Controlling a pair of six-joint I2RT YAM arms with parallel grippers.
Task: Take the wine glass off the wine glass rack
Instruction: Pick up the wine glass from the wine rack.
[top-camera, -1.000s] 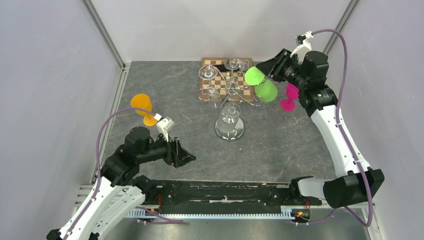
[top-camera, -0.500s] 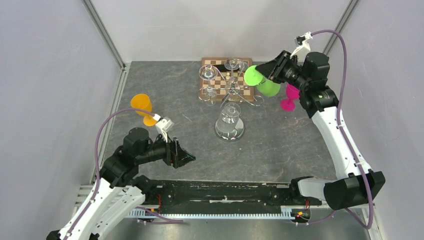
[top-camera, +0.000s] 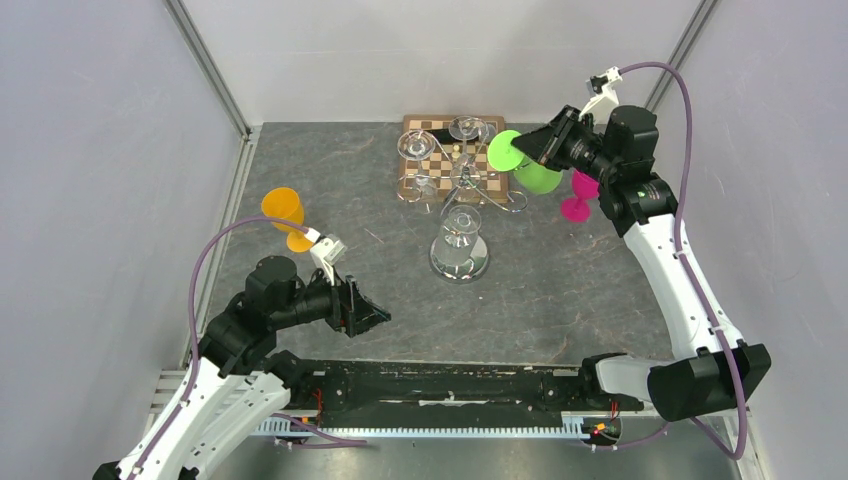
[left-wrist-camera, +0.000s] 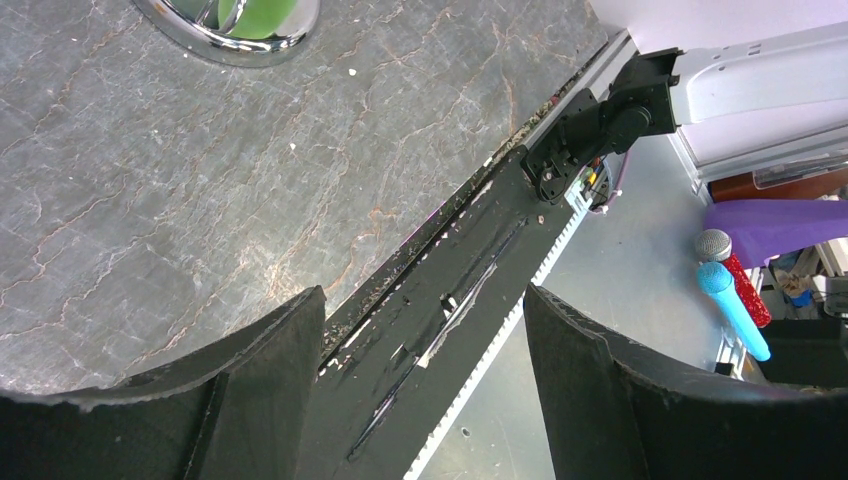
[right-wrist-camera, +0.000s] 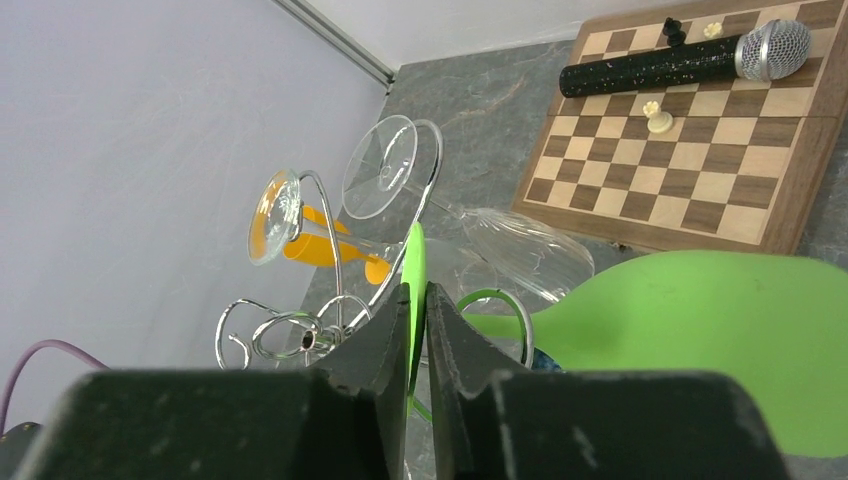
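Right hand (right-wrist-camera: 416, 292) pinches the thin round foot of the green wine glass (top-camera: 538, 178) between its 2 fingers, on the flat faces of the disc. This glass sits tilted at the right side of the wine glass rack (top-camera: 459, 262), with the foot near the curled hook arms and the bowl lower and further out. I cannot tell if the foot is still inside a hook.

The glass is opaque, matte and evenly coloured, so I judge it to be plastic: light, stiff and not easy to break. The foot is smooth and thin, so it may slip or swing in such a narrow grip. The stem just under the foot seems the safer place to hold.

The rack is shiny thin wire on a mirrored round base, and it could rock if it is pulled. Clear wine glasses (right-wrist-camera: 383, 172) hang on it and look fragile. Behind lies a wooden chessboard (right-wrist-camera: 690, 150).

Left hand (left-wrist-camera: 425, 300) is wide open and holds nothing, over the grey stone-like bench (top-camera: 560, 290).
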